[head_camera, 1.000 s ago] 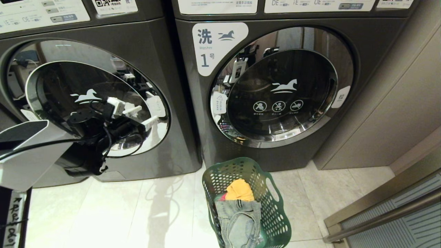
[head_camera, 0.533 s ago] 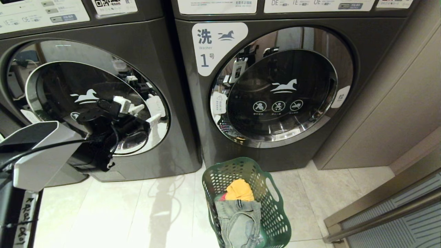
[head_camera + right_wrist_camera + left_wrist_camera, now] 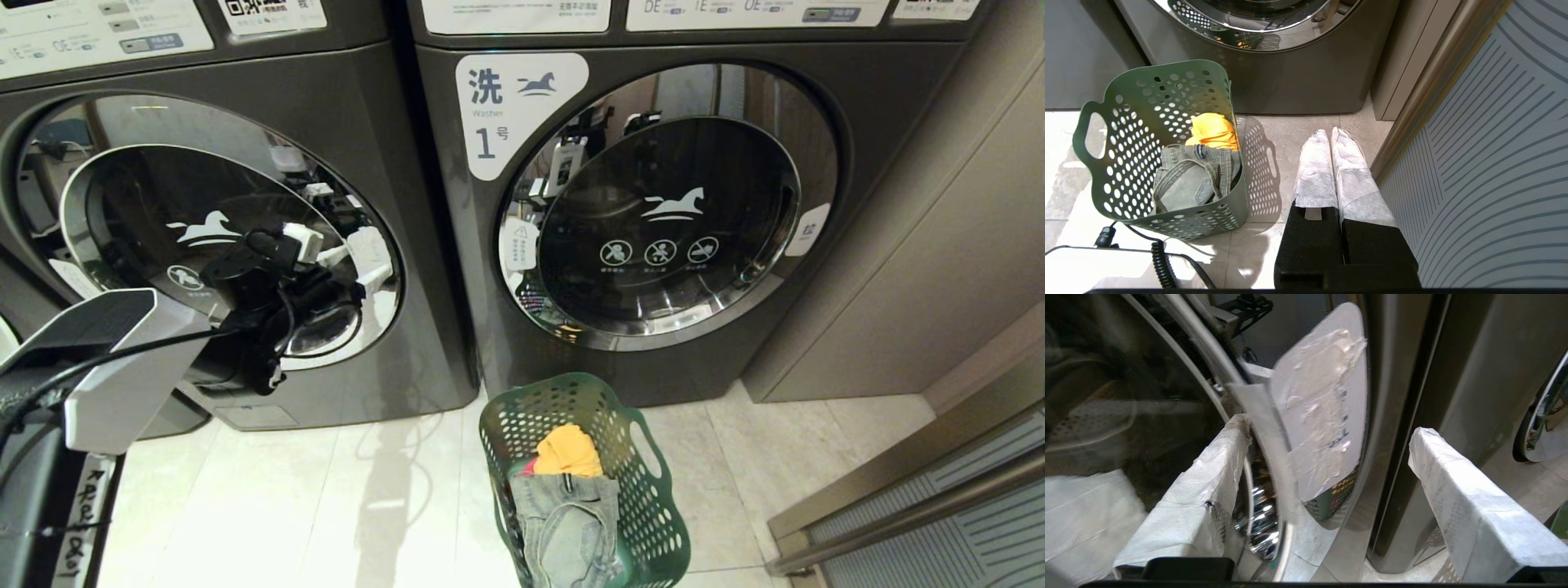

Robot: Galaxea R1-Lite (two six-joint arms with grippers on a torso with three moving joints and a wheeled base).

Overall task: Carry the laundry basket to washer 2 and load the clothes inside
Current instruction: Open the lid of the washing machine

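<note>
The dark green laundry basket [image 3: 531, 402] [image 3: 1167, 90] stands on the floor in front of the washer marked 1. It holds the clothes: grey jeans [image 3: 563, 523] [image 3: 1188, 179], a yellow-orange cloth [image 3: 569, 451] [image 3: 1213, 130] and a sliver of red [image 3: 526, 467]. The washer on the left [image 3: 408, 204] is washer 2; its number is out of view and its round door is closed. My left gripper [image 3: 339, 261] [image 3: 1331, 430] is open at the door's right rim, its fingers astride a taped white tag [image 3: 1323, 404]. My right gripper [image 3: 1329, 134] hangs shut and empty over the floor beside the basket.
Washer 1 [image 3: 653, 220] stands close against washer 2. A tall grey panel [image 3: 939, 245] and a metal door frame [image 3: 898, 506] close off the right side. A coiled black cable [image 3: 1159, 261] lies near the basket. Pale tiled floor [image 3: 286, 506] spreads before the left washer.
My left arm has edged right along the left washer's door, bringing the open gripper to the door's right rim. The basket and right gripper have not moved.
</note>
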